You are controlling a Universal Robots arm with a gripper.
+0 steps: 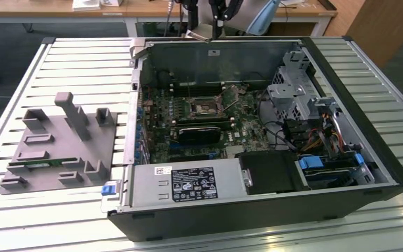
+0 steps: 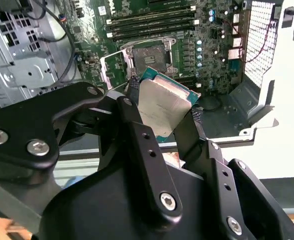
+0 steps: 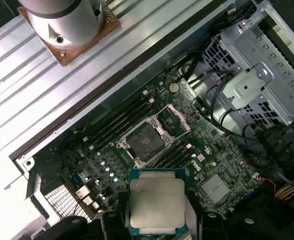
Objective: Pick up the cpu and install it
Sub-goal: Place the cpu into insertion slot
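The cpu sits clamped in the pincer, silver-grey lid facing the camera and green rim showing round its edges. In the second wrist view we see the same chip tilted, one corner toward the board, with the pincer closed on two opposite edges and its black fingers pressed against the chip's sides. The chip hangs in the air above the motherboard, touching nothing else. Near it, but apart from it, lies the socket, dark and square, its metal frame swung open at one side; we find that socket in the second wrist view and in the exterior view as well. Rows of long memory slots flank the socket. A perforated grey drive cage stands at one end of the board, with black cables beside it. All this sits inside the open computer case, which lies on its side on the slatted metal table. A labelled power supply fills the near edge of the case. On the exterior view's left, close beside the case, a grey fixture block with upright posts rests on the table.
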